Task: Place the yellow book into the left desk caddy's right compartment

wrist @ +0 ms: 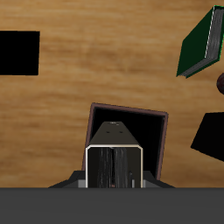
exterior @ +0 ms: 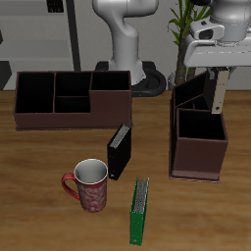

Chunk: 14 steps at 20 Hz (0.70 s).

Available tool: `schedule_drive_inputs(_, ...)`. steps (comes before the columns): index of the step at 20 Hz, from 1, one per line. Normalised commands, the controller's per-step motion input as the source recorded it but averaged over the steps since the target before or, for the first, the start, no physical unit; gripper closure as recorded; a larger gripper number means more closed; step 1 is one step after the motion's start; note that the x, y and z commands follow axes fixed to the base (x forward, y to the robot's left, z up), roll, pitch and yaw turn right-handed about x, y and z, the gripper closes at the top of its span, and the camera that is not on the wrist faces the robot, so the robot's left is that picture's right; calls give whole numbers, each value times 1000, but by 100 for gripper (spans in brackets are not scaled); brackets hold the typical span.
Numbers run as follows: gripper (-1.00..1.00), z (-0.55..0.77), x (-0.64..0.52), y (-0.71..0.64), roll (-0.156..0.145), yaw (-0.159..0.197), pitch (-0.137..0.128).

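Note:
My gripper [exterior: 218,76] is shut on the yellow book [exterior: 222,93], a thin pale grey-tan book that hangs upright from the fingers above the left desk caddy [exterior: 199,162]. The caddy is dark maroon-brown and stands with its narrow end towards the table's front. Its right compartment [exterior: 201,127] is the large square section nearest the front edge, open and dark inside. In the wrist view the yellow book [wrist: 114,164] shows end-on, with the right compartment [wrist: 140,127] beneath and just beyond it. The book hangs in the air, touching nothing below.
A second maroon caddy [exterior: 69,116] stands broadside farther back. A black book [exterior: 119,152] stands upright mid-table, a red mug [exterior: 90,186] sits near the front, and a green book [exterior: 141,210] stands beside the mug. The green book [wrist: 201,44] also appears in the wrist view.

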Motion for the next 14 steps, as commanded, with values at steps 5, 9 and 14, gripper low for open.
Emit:
schedule_drive_inputs(5,100,-94,91,-152,-28,-4,4)
schedule_drive_inputs(9,100,-53,28,-147,-26,-15,9)
schedule_drive_inputs(14,100,-161,30,-81,2,-19,18)
